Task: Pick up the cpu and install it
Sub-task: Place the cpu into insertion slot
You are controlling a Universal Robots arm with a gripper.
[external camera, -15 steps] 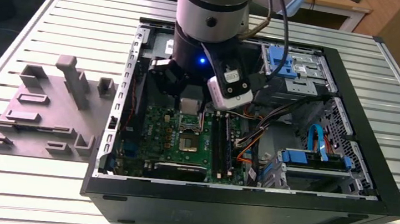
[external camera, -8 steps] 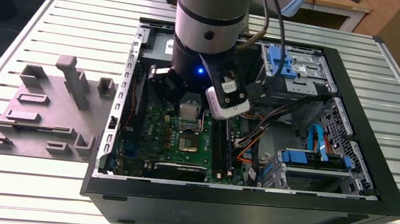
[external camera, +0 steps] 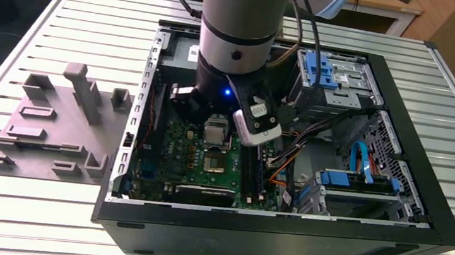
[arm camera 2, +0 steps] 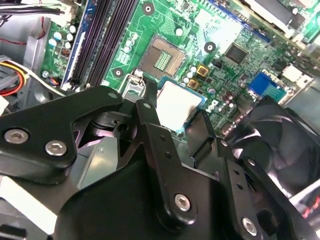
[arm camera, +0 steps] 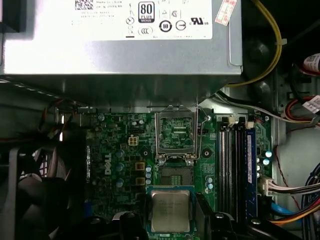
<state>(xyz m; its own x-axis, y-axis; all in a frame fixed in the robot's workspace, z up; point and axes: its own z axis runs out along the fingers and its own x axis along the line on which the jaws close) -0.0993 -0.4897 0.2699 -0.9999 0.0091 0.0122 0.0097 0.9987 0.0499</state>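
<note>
In the exterior view the arm [external camera: 238, 27] reaches down from the top centre into the open case [external camera: 284, 235], over the board [external camera: 178, 136] in mid-frame. The gripper [arm camera 2: 175, 107] is narrow, its fingers [arm camera 2: 150, 120] closed on two opposite edges of the cpu [arm camera: 170, 210], silvery top up. The cpu hangs above the board, just beside the open socket [arm camera: 175, 176] and not yet over it. The socket's frame [arm camera: 175, 131] stands tilted back toward the power supply [arm camera: 115, 55].

The risks, as I judge them:
- The grip is only on thin edges, so a jolt could let the cpu slip or tilt and land corner first.
- If the cpu comes down off-centre or turned the wrong way, it could sit crooked and damage the socket's contacts.
- The fingers flank the cpu closely, so on the way down they could strike the socket's rim or the small parts beside it.
- The raised frame could tip forward onto the cpu or fingers if bumped.
</note>
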